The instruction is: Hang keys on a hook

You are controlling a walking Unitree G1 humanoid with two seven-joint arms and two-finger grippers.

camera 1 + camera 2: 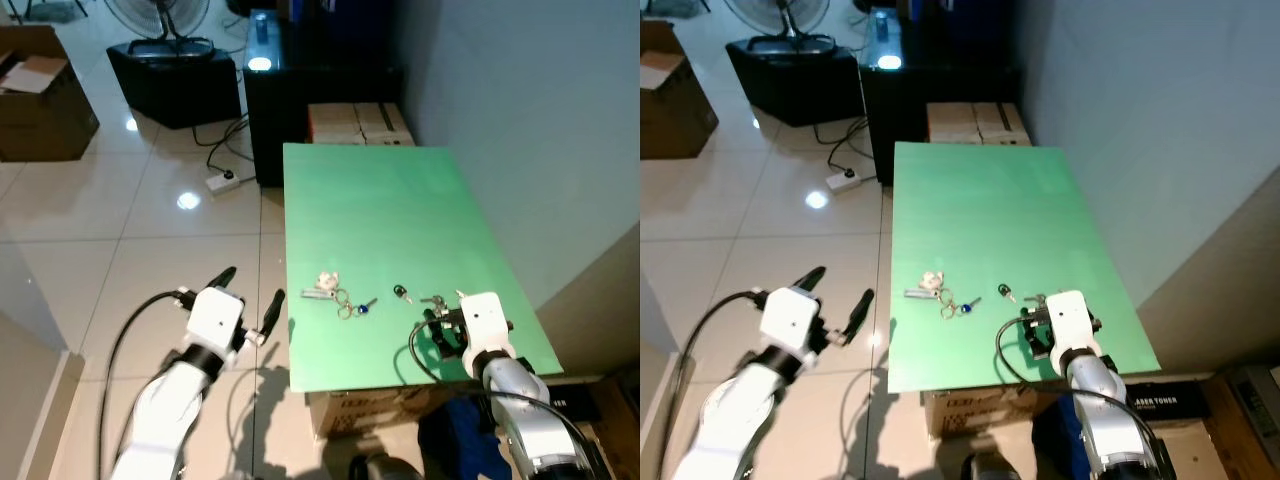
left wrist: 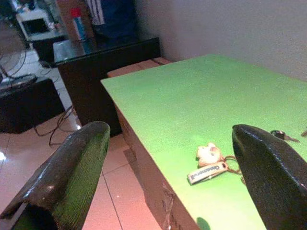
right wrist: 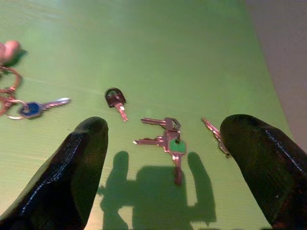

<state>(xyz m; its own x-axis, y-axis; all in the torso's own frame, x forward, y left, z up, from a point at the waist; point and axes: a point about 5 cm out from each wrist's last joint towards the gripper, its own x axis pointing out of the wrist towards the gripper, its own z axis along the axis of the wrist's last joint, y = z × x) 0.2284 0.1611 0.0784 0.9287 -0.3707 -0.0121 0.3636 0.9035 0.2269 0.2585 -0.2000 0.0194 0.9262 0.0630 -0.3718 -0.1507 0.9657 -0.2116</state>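
The left claw (image 1: 252, 290) hung over the tiled floor (image 1: 120, 230) just off the counter's (image 1: 400, 200) left edge, its two fingers spread wide and holding nothing. Its white arm reached up from the lower left, partly cut off by the frame edge. No hook could be made out.

On the green counter, near the front edge, lay a keyring bunch (image 1: 335, 293) with a pale charm, a white tag and a blue-headed key (image 1: 362, 307); its smaller parts were too small to tell apart from the head views. To its right lay a single dark-headed key (image 3: 115, 100), then a small cluster of keys (image 3: 168, 139) with a green tag, then one more key (image 3: 214, 135) beside it, partly hidden by a finger in the right wrist view.

The right claw (image 3: 163, 163) was low over the counter's front right part, fingers wide apart and empty, the cluster lying between them on the surface. Its shadow fell across the counter just below the keys.

Beyond the counter stood cardboard boxes (image 1: 358, 122), a dark cabinet (image 1: 270, 100), a fan (image 1: 165, 20) on a black base and a power strip (image 1: 222, 181) on the floor.
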